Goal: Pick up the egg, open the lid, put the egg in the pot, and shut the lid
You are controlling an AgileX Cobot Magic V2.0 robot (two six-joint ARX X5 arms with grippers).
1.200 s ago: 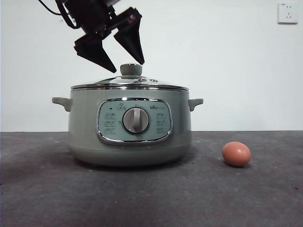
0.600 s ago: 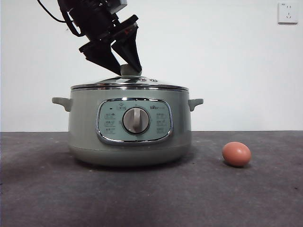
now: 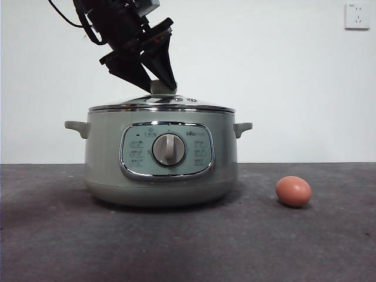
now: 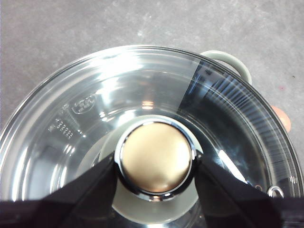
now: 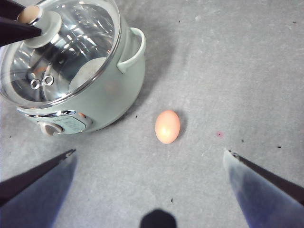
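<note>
The left tool [image 3: 154,82] comes down at a slant from the upper left of the front view and has its two black jaws closed on the pale green knob [image 4: 156,160] of the lid [image 3: 161,106], one jaw on each side of the knob, both touching its chrome collar in the left wrist view. The lid sits on the pot [image 3: 160,155]; its steel rim runs level along the pot's top edge with no gap visible from the front. Through the glass the left wrist view shows the pot's inside, though reflections hide its details.

The pot stands on the dark grey tabletop [image 3: 188,247], its control panel and dial facing the front camera and a small handle jutting out on each side. The egg [image 3: 293,191] lies on its side on the tabletop, near the pot's right side in the front view, apart from it. A bare strip of tabletop separates the two, and more open surface surrounds the egg on every side.

The right tool [image 5: 149,156] hangs high above the tabletop with its jaws spread wide, the egg [image 5: 167,126] between and beyond them, untouched.
</note>
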